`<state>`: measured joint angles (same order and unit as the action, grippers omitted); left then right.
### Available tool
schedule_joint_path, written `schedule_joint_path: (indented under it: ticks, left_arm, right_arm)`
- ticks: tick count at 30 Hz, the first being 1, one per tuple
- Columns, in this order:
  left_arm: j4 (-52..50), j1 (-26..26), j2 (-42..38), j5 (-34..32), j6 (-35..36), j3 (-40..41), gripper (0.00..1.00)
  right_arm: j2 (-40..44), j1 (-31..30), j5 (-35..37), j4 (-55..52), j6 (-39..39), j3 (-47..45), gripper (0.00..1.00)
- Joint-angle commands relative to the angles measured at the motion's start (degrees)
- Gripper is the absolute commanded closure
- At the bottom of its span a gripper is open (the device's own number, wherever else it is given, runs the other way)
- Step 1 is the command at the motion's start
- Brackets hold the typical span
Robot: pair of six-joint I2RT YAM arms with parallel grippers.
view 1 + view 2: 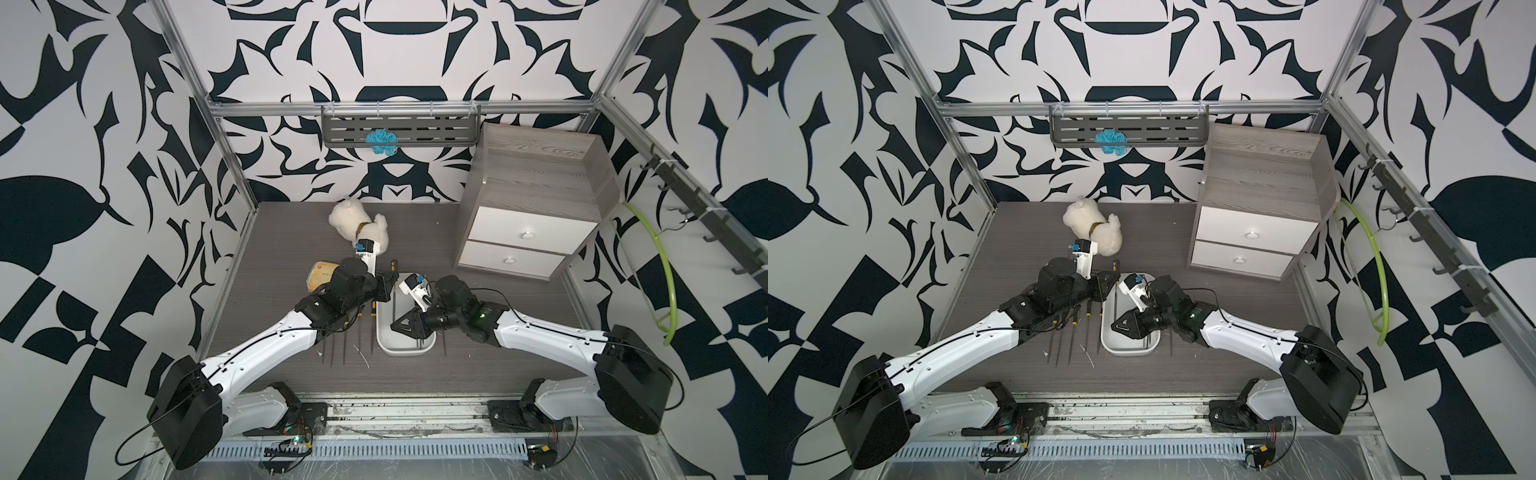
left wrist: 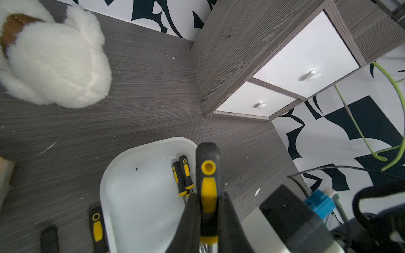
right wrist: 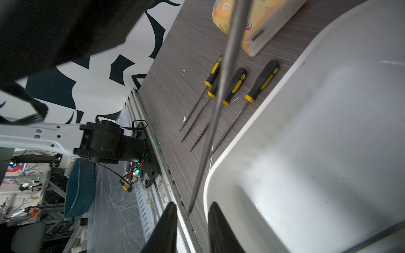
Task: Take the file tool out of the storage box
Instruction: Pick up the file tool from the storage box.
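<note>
The storage box (image 1: 384, 347), a shallow white tray, lies at the table's front middle in both top views (image 1: 1106, 347). My left gripper (image 2: 209, 197) is shut on a file tool's black-and-yellow handle (image 2: 207, 166) and holds it above the box's left rim. The held file's grey shaft (image 3: 219, 98) runs down, and its tip ends in the gap of my right gripper (image 3: 192, 207). That gripper is open and touches nothing. Two more file tools (image 2: 183, 175) lie inside the box. In a top view my left gripper (image 1: 390, 277) is at the box's far left and my right gripper (image 1: 400, 326) is over its middle.
Several file tools (image 3: 236, 85) lie side by side on the table left of the box, and one (image 1: 444, 345) lies to its right. A yellow packet (image 1: 320, 276) and a white plush toy (image 1: 359, 226) sit behind. A grey two-drawer cabinet (image 1: 536, 199) stands at the back right.
</note>
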<state>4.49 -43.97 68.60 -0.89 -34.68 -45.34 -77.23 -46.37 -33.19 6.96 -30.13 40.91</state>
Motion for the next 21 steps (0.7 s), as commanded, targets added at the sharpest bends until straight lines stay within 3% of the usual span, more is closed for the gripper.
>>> schedule_joint_path:
  ticks: [1, 6, 9, 17, 18, 21]
  left_arm:
    - [-0.07, -0.43, 0.97, -0.53, 0.75, -1.28, 1.00]
    - [-0.26, -0.42, 2.13, 0.60, 0.66, -1.97, 1.00]
    - [-0.19, -0.42, 2.60, 0.90, 0.75, -2.06, 1.00]
    - [0.34, -0.45, 2.24, 0.81, 0.66, -1.60, 1.00]
    - [0.42, -0.50, 2.33, 0.99, 0.71, -1.60, 0.94]
    - [0.37, -0.49, 2.27, 1.88, 1.17, -1.85, 0.58]
  right_arm:
    - [0.63, -0.30, 1.84, 1.74, 0.77, 3.34, 0.78]
    - [-0.85, -0.30, 1.70, 1.90, 0.57, 4.23, 0.88]
    - [-2.13, -0.30, 1.18, 1.67, 0.42, 4.55, 1.00]
    - [-0.90, -0.30, 3.91, 0.44, 1.18, 3.88, 1.00]
    - [-0.86, -0.30, 3.93, 0.17, 1.24, 3.88, 1.00]
    - [-0.52, -0.28, 4.27, -1.42, 1.89, 3.93, 1.00]
